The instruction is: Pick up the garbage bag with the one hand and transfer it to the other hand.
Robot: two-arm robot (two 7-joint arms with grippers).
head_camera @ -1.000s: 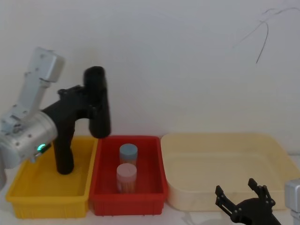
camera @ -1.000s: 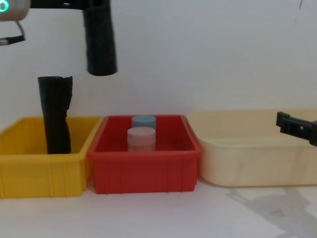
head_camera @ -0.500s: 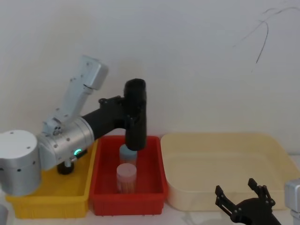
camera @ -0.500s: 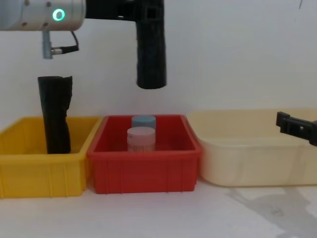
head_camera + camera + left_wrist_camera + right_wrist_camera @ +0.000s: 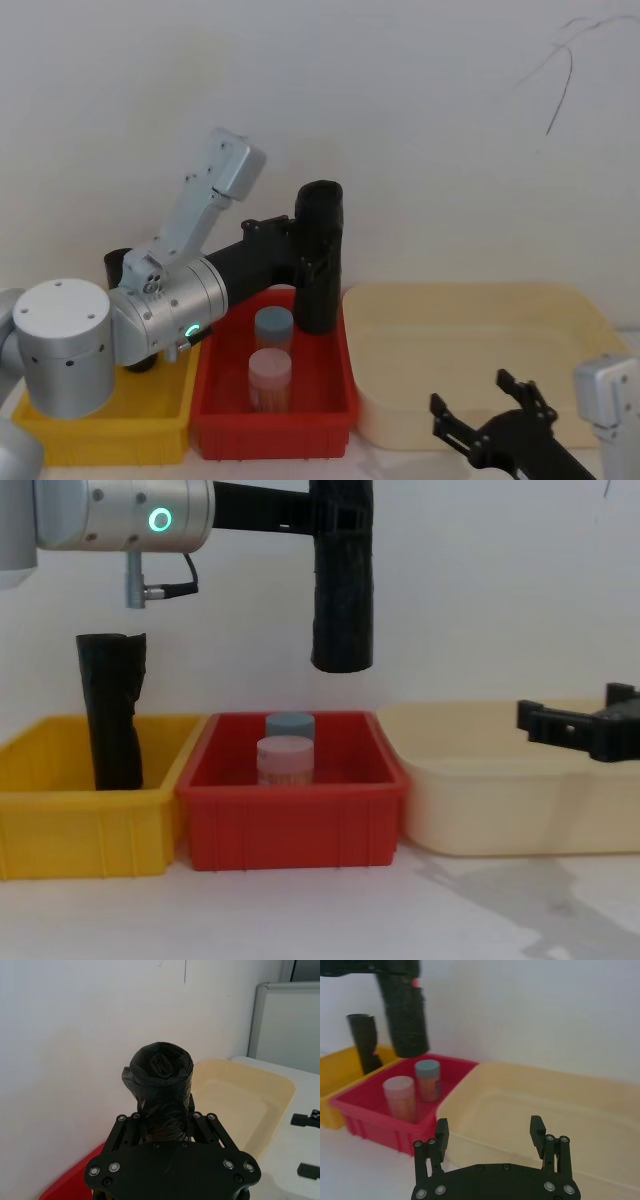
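The garbage bag (image 5: 320, 258) is a tall black wrinkled roll, held upright in the air over the red bin's (image 5: 270, 420) far right side. My left gripper (image 5: 303, 258), on the wrist with the green ring, is shut on its upper half. The chest view shows the garbage bag (image 5: 342, 600) hanging clear above the bin, with the left gripper (image 5: 338, 520) near its top. From the left wrist, the fingers (image 5: 200, 1122) clamp the garbage bag (image 5: 160, 1072). My right gripper (image 5: 470, 392) stands open and empty, low in front of the cream bin (image 5: 480, 297).
A second black roll (image 5: 112, 710) with a ragged top stands in the yellow bin (image 5: 80, 835). The red bin holds a blue-lidded canister (image 5: 273, 325) and a pink-lidded canister (image 5: 270, 375). The wide cream bin (image 5: 500, 810) sits on the right. A white wall closes the back.
My left arm has swung the garbage bag rightward and a little lower, from near the yellow bin to the red bin's right side. My right gripper has risen and shifted left.
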